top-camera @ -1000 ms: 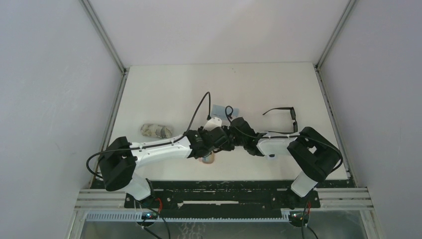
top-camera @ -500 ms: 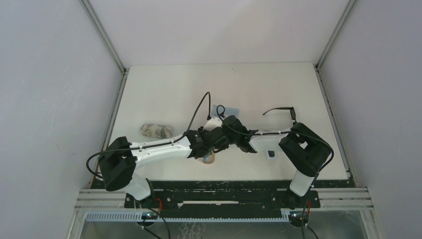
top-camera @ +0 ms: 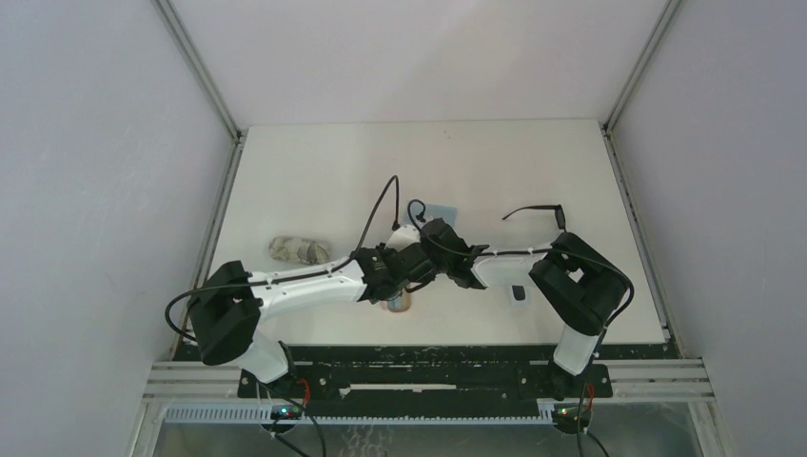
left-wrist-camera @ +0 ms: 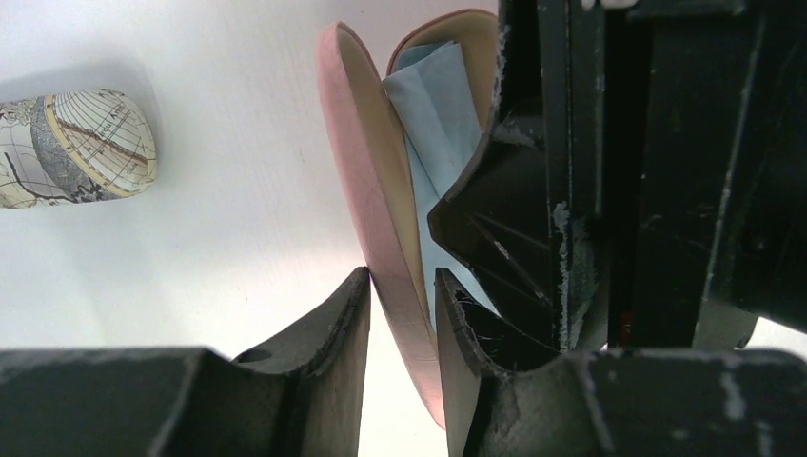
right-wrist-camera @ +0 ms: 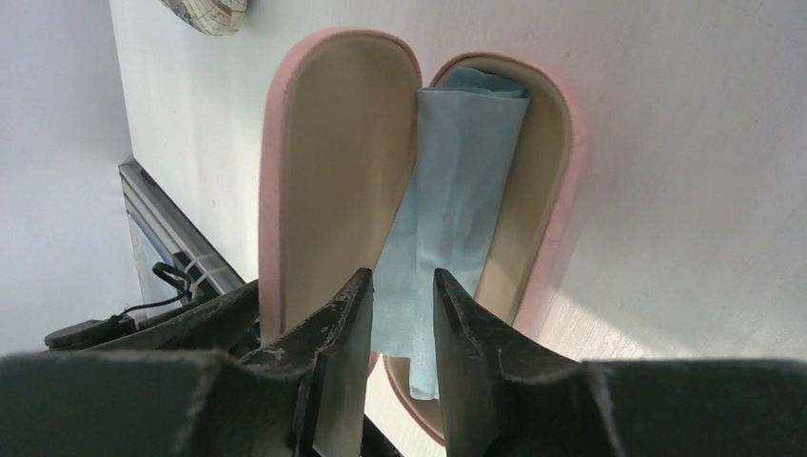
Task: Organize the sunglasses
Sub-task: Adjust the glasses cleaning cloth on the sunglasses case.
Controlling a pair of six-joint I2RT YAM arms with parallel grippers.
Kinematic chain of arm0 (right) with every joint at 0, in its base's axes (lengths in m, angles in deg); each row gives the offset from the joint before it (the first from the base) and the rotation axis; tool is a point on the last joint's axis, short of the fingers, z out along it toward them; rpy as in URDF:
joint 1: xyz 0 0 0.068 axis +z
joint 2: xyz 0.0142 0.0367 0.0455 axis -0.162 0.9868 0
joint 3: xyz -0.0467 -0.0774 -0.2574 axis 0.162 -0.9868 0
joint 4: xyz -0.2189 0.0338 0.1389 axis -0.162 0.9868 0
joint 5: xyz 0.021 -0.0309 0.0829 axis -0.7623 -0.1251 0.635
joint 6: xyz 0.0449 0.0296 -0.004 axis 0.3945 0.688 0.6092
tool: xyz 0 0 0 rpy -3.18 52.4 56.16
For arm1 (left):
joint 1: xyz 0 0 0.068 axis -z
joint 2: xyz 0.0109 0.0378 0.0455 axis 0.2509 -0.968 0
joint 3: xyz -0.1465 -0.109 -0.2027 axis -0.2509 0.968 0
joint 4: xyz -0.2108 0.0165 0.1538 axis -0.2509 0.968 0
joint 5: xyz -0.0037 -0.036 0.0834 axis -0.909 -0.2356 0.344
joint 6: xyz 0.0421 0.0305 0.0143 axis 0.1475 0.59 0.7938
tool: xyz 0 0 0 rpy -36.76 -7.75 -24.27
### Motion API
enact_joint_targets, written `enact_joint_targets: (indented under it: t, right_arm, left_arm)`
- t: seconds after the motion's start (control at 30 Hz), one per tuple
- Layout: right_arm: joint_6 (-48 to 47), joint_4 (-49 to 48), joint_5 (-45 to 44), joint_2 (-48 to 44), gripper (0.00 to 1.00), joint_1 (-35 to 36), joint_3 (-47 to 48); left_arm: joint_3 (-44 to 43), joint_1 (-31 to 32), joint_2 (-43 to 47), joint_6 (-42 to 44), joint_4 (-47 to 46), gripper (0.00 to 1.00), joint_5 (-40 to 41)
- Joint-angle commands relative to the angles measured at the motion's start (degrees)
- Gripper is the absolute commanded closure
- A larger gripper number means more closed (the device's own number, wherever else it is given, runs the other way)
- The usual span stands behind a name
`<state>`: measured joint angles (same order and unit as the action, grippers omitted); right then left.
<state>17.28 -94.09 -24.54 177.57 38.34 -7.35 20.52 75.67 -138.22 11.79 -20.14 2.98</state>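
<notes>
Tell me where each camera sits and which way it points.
Top: fixed high behind the robot, looking down on the table; the whole left arm and right arm show.
Left wrist: on the left arm, looking along the left hand, which pinches the pink case lid.
Right wrist: on the right arm, looking past the right hand into the open case.
Shared: both wrist views show the pink case and the blue cloth inside.

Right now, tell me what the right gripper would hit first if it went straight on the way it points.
Most likely the cloth: the right gripper points straight at it where it lies in the open case. Depth is unclear, so it may be nearly touching.
</notes>
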Motion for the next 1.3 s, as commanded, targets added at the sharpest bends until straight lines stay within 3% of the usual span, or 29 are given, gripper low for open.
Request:
enact_joint_targets:
  t: [0.0,0.8,1.27]
  right_arm:
    - [-1.29,0.17,-0.39,1.91,0.71,1.55,1.69]
    - [-2.63,4.6,-2.07,4.02,0.78,2.17,3.57]
    - [-1.63,3.28,-1.72,3.75,0.8,2.0,2.34]
  left_arm:
    - [0.52,0.68,1.73,0.56,-2.86,0.65,-0.72]
    - [0.37,0.65,3.45,0.12,-3.26,0.64,0.18]
    - [8.2,-1.14,15.88,-2.36,-11.01,0.49,-0.38]
